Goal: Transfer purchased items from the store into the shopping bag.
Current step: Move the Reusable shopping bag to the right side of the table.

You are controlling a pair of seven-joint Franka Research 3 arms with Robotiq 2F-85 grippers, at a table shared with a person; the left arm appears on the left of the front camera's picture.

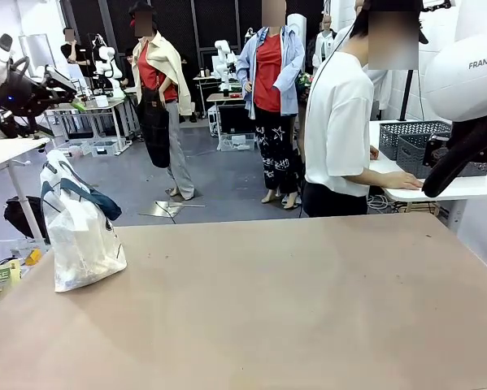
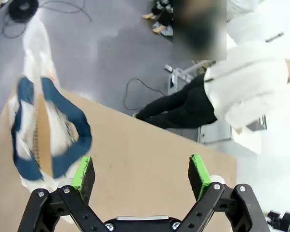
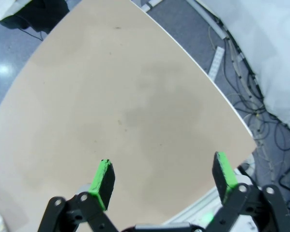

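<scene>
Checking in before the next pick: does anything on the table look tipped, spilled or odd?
Nothing stands out. The shopping bag stands upright near the table's left edge, handles up, nothing spilled around it. Both the left gripper and the right gripper are open, holding nothing.

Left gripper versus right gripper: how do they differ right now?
The left gripper hangs above the shopping bag at the table's corner; the right gripper hangs over bare tabletop. The left has navy handles just past one finger; the right has nothing near. Both are open and empty.
</scene>
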